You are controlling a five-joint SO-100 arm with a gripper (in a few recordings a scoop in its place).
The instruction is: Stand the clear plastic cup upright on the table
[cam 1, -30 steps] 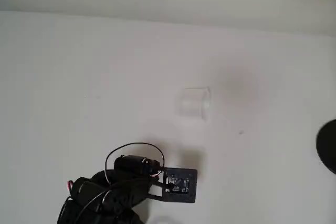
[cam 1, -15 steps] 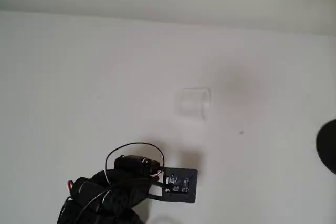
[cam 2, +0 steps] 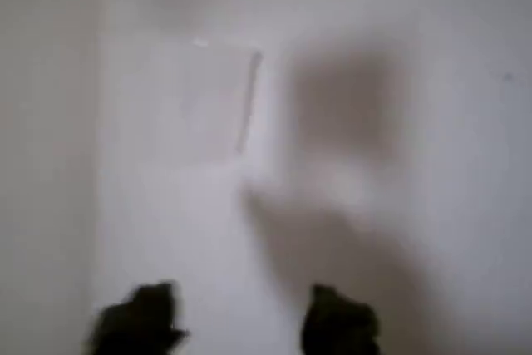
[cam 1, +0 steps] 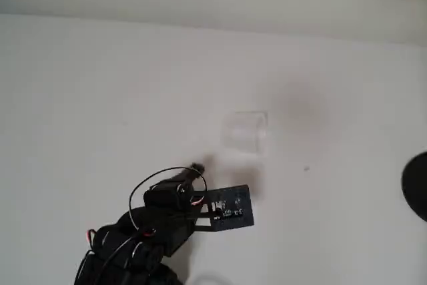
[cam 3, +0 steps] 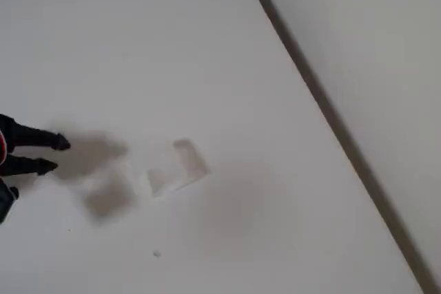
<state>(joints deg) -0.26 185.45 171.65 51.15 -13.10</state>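
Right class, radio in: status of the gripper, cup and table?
Gripper open, short of the cup. Clear plastic cup on its side on the table, untouched. Nothing between them.

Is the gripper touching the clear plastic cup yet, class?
Apart. In the fixed view, bare table shows between the gripper and the clear plastic cup; the wrist view agrees.

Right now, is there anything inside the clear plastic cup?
Nothing shows inside the clear plastic cup; white table reads straight through its walls in the overhead view. It lies apart from the end effector. Blur could hide something small or clear.
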